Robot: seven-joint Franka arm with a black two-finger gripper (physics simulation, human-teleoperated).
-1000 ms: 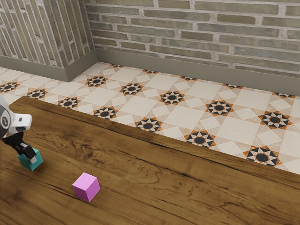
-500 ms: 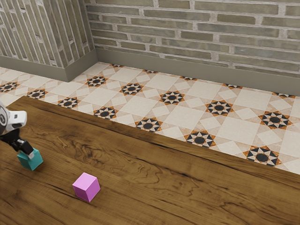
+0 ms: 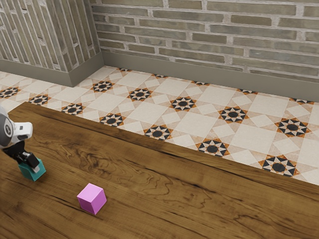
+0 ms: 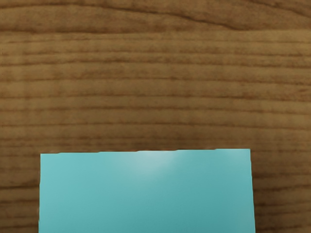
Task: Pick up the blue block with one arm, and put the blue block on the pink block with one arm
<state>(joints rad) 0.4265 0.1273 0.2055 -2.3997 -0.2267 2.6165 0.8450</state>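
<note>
At the exterior view's left, the jaws reach down onto the blue block (image 3: 34, 173), which sits on the wooden worktop (image 3: 174, 199). Whether they pinch it or stand spread, I cannot tell. The pink block (image 3: 91, 198) rests further right, apart from it.

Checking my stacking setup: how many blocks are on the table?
2. The blue block sits under the gripper at the exterior view's left; the pink block lies apart from it, to its right.

Brick walls (image 3: 209, 30) meet star-patterned tiles (image 3: 199, 122) beyond a wooden table (image 3: 189, 199).
</note>
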